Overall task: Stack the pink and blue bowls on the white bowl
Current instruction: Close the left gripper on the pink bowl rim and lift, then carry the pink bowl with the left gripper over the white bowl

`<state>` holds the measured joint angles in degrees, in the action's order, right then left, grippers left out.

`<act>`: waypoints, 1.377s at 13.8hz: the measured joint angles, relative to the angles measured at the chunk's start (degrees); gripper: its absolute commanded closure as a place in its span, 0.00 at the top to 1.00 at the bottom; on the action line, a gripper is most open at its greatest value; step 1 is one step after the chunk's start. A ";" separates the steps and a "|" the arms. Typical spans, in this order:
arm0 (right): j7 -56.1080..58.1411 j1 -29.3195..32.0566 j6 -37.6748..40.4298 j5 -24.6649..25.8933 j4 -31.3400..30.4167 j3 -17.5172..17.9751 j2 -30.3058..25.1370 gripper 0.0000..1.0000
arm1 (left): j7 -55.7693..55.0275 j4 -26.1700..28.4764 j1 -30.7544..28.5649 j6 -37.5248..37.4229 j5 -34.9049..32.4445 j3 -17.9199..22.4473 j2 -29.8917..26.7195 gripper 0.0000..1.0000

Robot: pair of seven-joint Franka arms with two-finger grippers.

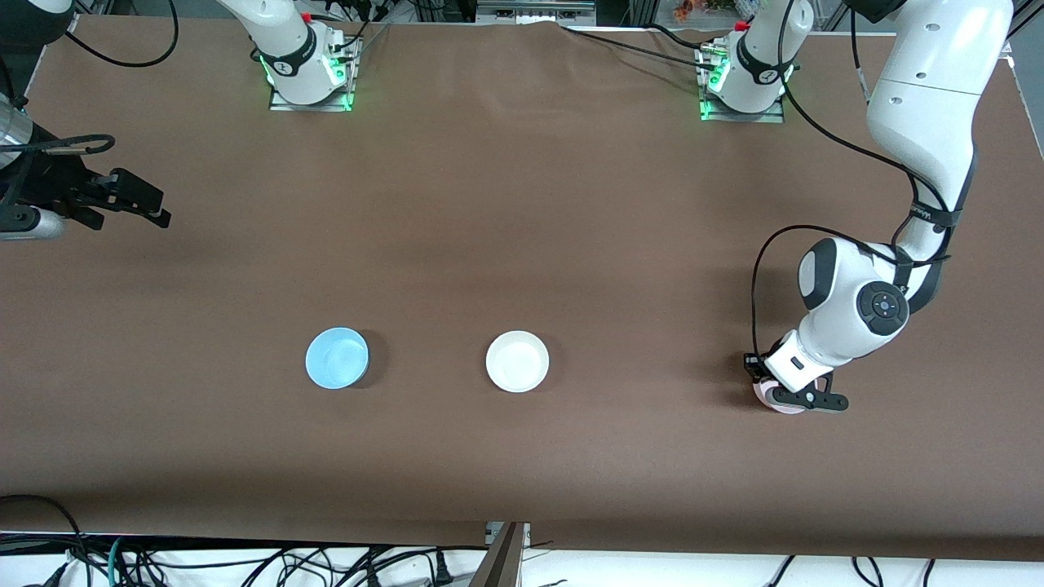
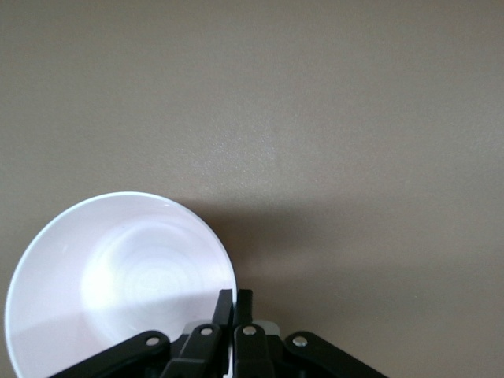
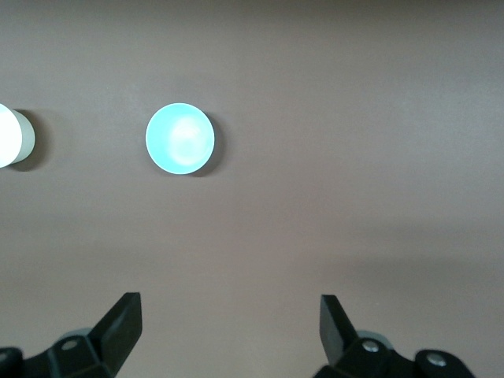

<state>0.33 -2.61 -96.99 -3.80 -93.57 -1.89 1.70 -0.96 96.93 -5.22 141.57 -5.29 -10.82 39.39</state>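
Note:
The pink bowl [image 1: 765, 393] rests on the brown table toward the left arm's end, mostly hidden under the left hand. My left gripper [image 1: 795, 401] is down on it, and in the left wrist view the left gripper [image 2: 234, 295] is shut on the rim of the pink bowl [image 2: 118, 276], one finger inside and one outside. The white bowl [image 1: 517, 361] stands mid-table. The blue bowl [image 1: 337, 358] stands beside it, toward the right arm's end. My right gripper [image 1: 155, 208] waits open and empty above that end of the table, seeing the blue bowl [image 3: 180, 138] and the white bowl [image 3: 9, 135].
The brown cloth [image 1: 522, 204] covers the whole table, with only the three bowls on it. Both arm bases [image 1: 310, 73] stand along the edge farthest from the front camera. Cables [image 1: 245, 562] hang below the nearest edge.

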 measured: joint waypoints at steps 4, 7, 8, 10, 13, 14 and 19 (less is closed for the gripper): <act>0.00 0.00 0.00 0.00 0.30 0.00 -0.01 1.00 | 0.00 0.01 0.04 -0.03 -0.07 -0.01 -0.24 0.00; 0.00 0.01 0.00 0.00 0.31 -0.01 -0.01 1.00 | -0.86 -0.41 0.27 0.02 -0.07 -0.23 -1.15 0.00; 0.00 0.01 0.00 0.00 0.31 -0.01 -0.01 1.00 | -1.72 -0.73 0.42 -0.01 -0.07 -0.38 -1.60 0.00; 0.00 0.01 0.00 0.00 0.31 -0.02 0.03 1.00 | -4.77 -1.00 1.34 -0.54 -0.07 -0.51 -2.89 0.00; 0.00 0.02 0.00 0.00 0.31 -0.03 0.19 1.00 | -10.74 -1.40 3.79 -3.18 -0.07 -0.61 -4.91 0.00; 0.00 0.02 0.00 0.00 0.31 -0.04 0.22 1.00 | -13.00 -1.56 4.67 -4.27 -0.07 -0.65 -5.62 0.00; 0.01 0.02 0.00 0.01 0.31 -0.05 0.28 1.00 | -26.40 -8.30 10.96 -15.97 -0.57 -0.66 -7.78 0.00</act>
<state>0.34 -2.58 -96.99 -3.79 -93.26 -1.95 1.98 -27.36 88.62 5.74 125.61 -5.87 -11.48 31.62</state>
